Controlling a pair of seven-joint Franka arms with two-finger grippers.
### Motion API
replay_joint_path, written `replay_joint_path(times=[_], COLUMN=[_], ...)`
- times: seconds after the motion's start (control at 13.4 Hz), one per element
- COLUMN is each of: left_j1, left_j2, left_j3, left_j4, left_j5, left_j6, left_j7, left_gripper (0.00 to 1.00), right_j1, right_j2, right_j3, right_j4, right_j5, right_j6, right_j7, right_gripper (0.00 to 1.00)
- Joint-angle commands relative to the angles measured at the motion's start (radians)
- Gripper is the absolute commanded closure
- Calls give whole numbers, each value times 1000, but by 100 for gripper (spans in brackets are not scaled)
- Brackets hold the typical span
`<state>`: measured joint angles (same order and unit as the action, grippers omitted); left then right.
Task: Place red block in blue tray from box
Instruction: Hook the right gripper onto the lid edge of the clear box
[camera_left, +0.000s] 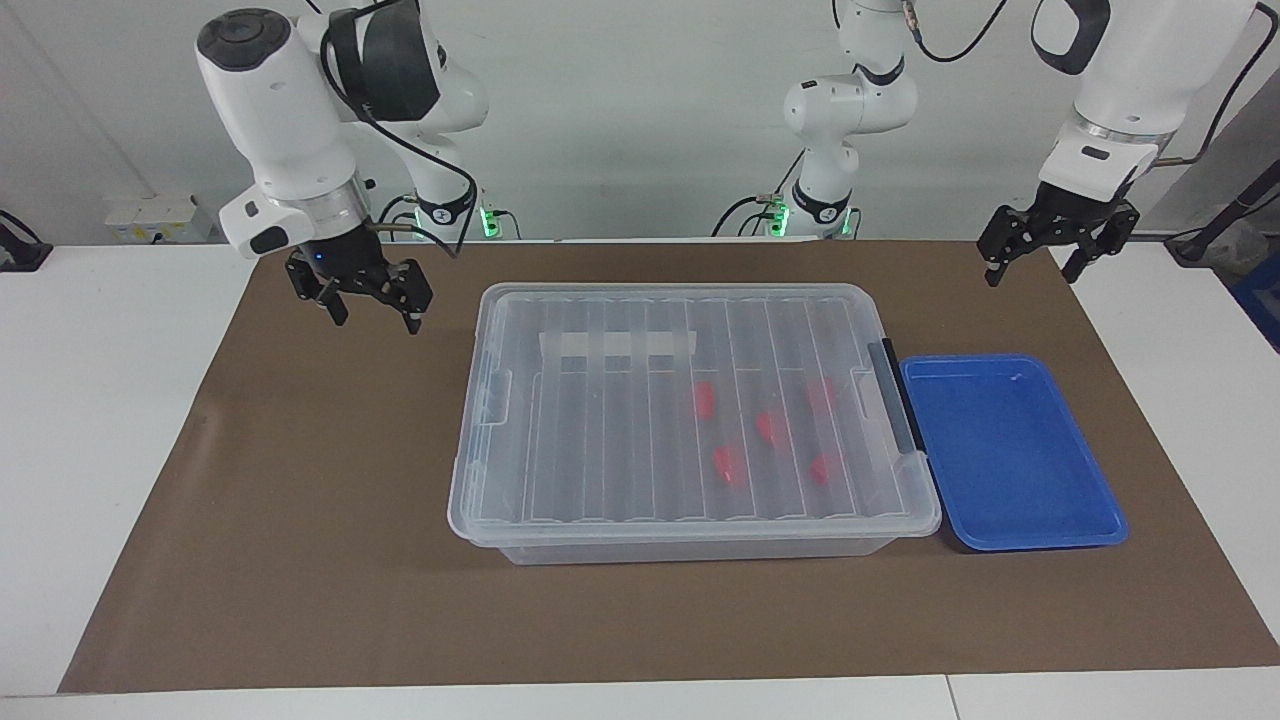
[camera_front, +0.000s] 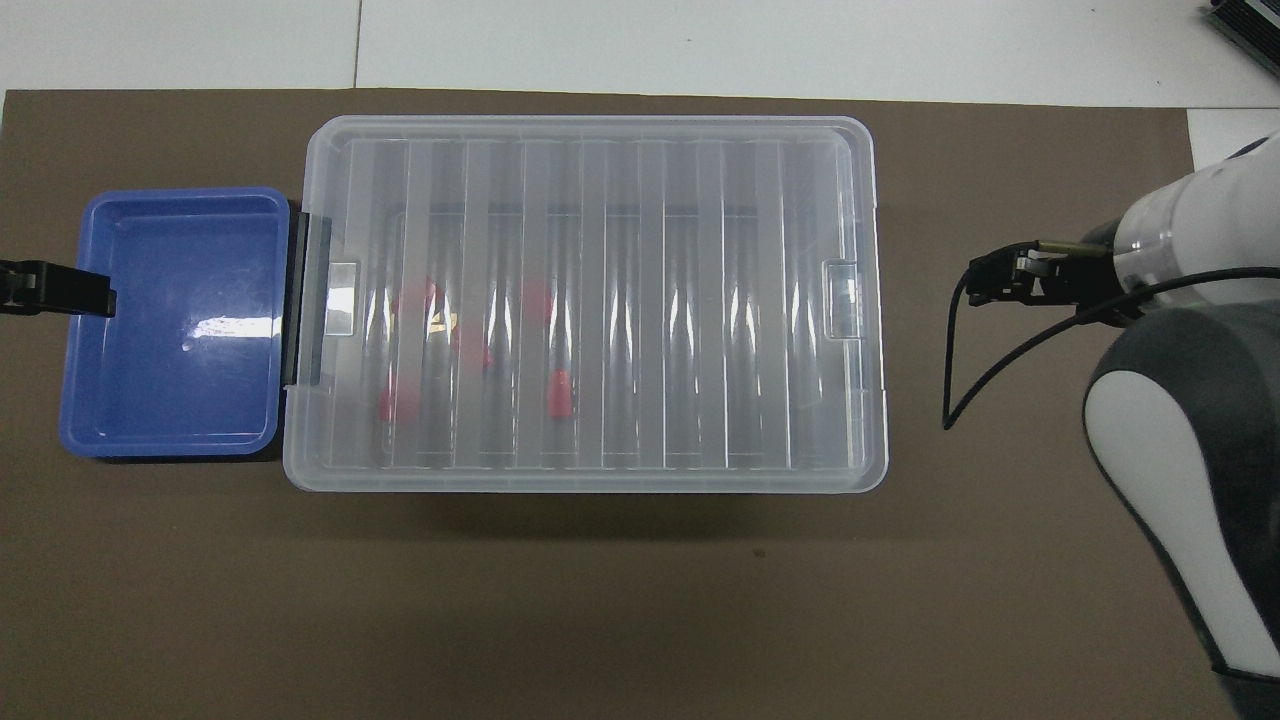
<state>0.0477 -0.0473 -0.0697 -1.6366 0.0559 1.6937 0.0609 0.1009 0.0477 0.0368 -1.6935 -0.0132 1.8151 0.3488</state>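
Box: the big clear box (camera_left: 690, 420) sits in the middle of the brown mat (camera_left: 300, 500) on the table (camera_left: 90, 420), with its ribbed lid (camera_front: 590, 300) shut on top.
Clip: a black clip handle (camera_left: 897, 395) is on the short end of the box that faces the blue tray.
Red blocks: five little red blocks lie inside the box, seen through the lid (a bit blurry). They sit in the half toward the left arm's end. One red block (camera_left: 704, 399) is at about 10 o'clock from the rest.
Blue tray: the blue tray (camera_left: 1010, 455) lies just beside the box at the left arm's end of the table.
Right gripper: the right gripper (camera_left: 370, 300) hangs in the air over the mat, near the box's short end. Its jaws are spread open and hold nothing.
Left gripper: the left gripper (camera_left: 1035, 258) waits up high over the mat near the tray. Its jaws are spread open and hold nothing too.
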Motion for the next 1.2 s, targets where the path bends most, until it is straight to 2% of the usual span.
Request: replay_joint_path(times=[0.0, 0.3, 0.6, 1.12], left_j1=[6, 6, 6, 6], left_j2=[-26, -26, -26, -26], left_j3=[2, 2, 2, 2], left_j4=[-26, -26, -26, -26], left_j5=[-15, -15, -15, -15], left_j6=[-3, -3, -3, -3], left_j7=[3, 3, 3, 3], left_gripper=[0, 0, 0, 0], right_j1=[26, 89, 103, 100], right_j2=[43, 99, 72, 37], right_j3=[3, 3, 3, 2], right_j4=[-12, -25, -132, -186], right_j5=[2, 1, -2, -60], right_j6=[82, 161, 227, 179], right_j7=[70, 131, 145, 130], right_gripper=[0, 0, 0, 0])
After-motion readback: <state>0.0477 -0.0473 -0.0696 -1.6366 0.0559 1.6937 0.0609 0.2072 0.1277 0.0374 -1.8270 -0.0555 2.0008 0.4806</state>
